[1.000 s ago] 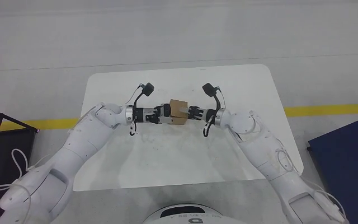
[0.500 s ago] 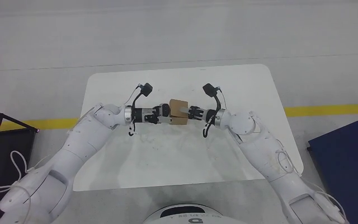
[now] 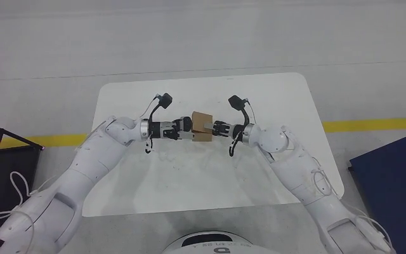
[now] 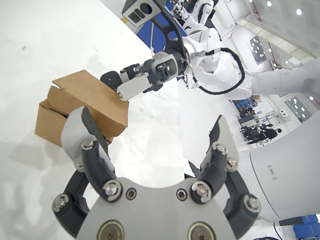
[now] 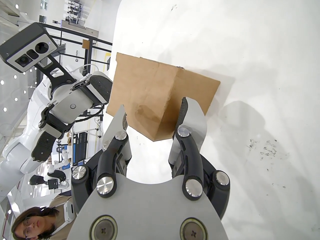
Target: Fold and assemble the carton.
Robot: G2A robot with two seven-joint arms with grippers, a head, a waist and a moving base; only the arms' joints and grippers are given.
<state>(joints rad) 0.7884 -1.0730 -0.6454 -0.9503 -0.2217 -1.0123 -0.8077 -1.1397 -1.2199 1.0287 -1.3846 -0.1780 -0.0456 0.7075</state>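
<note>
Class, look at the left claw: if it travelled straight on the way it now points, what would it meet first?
Most likely the carton: the open left claw points towards its end, with one finger beside it. Depth is unclear, so contact may be off-centre.

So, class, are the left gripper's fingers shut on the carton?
No, the left gripper has its fingers spread wide apart, with bare table between them and the carton off to one side.
</note>
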